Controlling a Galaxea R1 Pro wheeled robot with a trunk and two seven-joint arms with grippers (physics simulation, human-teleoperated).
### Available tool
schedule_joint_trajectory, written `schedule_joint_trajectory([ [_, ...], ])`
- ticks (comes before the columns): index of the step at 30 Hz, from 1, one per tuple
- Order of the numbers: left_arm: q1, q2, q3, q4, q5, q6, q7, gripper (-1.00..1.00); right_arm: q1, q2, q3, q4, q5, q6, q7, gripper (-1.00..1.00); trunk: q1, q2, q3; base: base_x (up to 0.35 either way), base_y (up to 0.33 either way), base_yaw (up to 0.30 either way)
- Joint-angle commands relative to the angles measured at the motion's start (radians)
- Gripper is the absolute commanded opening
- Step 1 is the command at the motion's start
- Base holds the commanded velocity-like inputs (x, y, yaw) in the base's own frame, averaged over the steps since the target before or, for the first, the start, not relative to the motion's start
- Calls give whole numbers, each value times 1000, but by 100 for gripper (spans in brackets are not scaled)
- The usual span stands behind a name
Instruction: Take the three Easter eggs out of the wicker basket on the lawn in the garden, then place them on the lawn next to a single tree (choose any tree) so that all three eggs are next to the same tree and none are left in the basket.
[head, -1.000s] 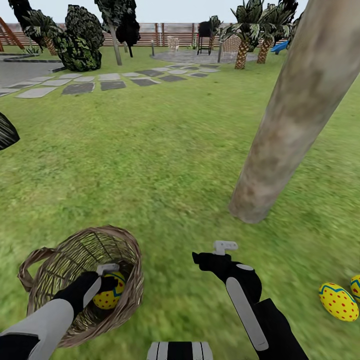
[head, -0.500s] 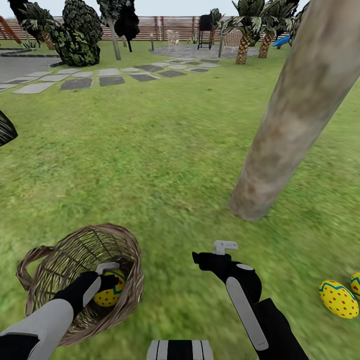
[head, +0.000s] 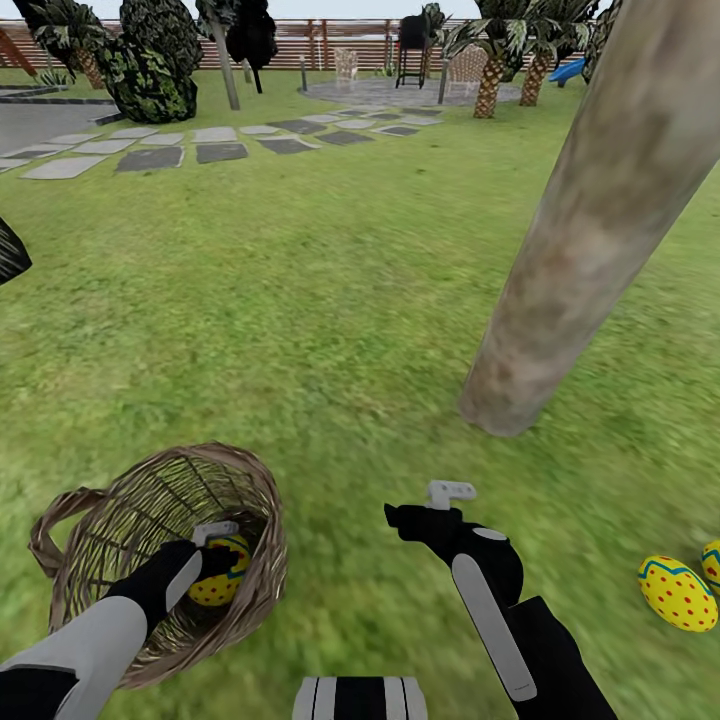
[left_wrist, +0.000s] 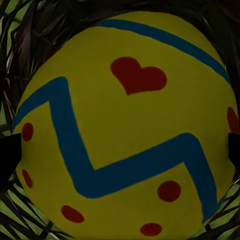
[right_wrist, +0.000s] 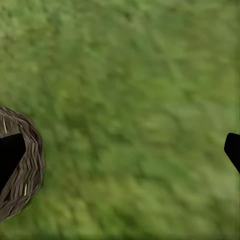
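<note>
With my left gripper (head: 214, 562) reaching into the basket (head: 262, 520), jaws either side of an egg (left_wrist: 125, 130) but grip unclear, and my right gripper (head: 432, 508) wide apart over grass, the smooth egg may squirt free.

This is a garden behind a home, rendered in a simulator. Mottled green lawn (head: 300, 300) covers almost all the ground, and the same grass lies between the right gripper's (right_wrist: 120, 145) jaws in the right wrist view. A thick, pale leaning tree trunk (head: 590, 220) rises from the turf well beyond those jaws. Farther off, a grey stepping-stone path (head: 200, 150) crosses the grass toward a paved patio (head: 400, 92) with chairs. A brown slatted fence (head: 330, 40) closes the yard, with palms (head: 495, 50) and dark shrubs (head: 150, 70) standing before it.
</note>
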Motion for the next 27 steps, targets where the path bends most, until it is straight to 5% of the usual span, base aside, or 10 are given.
schedule_joint_trajectory([
  [1,1,1,-7,6,26,4,3,100,-1,0,1,-1,-11,2,-10,100,0,0,-1,0,0,0],
  [25,1,1,-8,1,26,4,2,100,-1,0,1,-1,-11,2,-11,100,2,-1,-12,0,0,0],
  [26,1,1,-8,1,26,4,2,-100,-1,0,1,-1,-11,2,-11,100,2,-1,-12,0,0,0],
  [27,1,1,-8,1,26,3,2,-100,-1,0,1,-1,-11,2,-11,100,2,-1,-12,0,0,0],
])
